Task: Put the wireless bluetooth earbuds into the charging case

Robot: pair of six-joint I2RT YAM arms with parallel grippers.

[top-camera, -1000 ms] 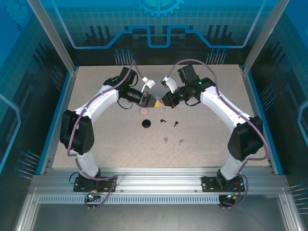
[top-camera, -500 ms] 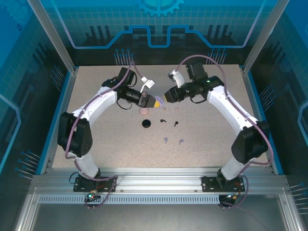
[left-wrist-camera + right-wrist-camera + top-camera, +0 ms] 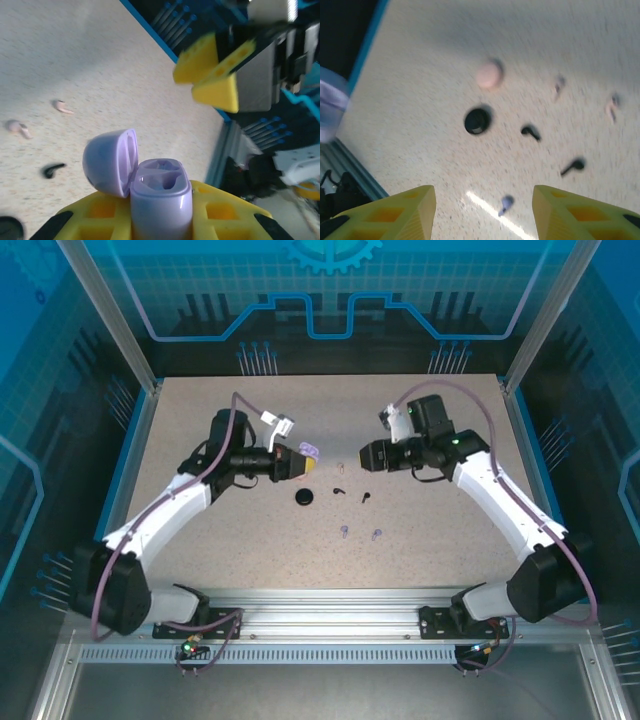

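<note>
While the left gripper (image 3: 303,460) stays out of the tally, clamped on one open lavender charging case (image 3: 161,197) with its lid hinged back to the fingers' left, the right gripper (image 3: 481,200) hangs with jaws apart and nothing between them. Ahead of its fingertips on the table (image 3: 420,60) lie one black case (image 3: 478,120), one pink case (image 3: 490,74) farther out, and two black earbuds (image 3: 531,131) (image 3: 572,166). Two lavender earbuds (image 3: 344,532) (image 3: 377,535) lie nearer the bases than both grippers. Two pink earbuds (image 3: 62,106) (image 3: 19,128) lie beyond the held case's lid.
</note>
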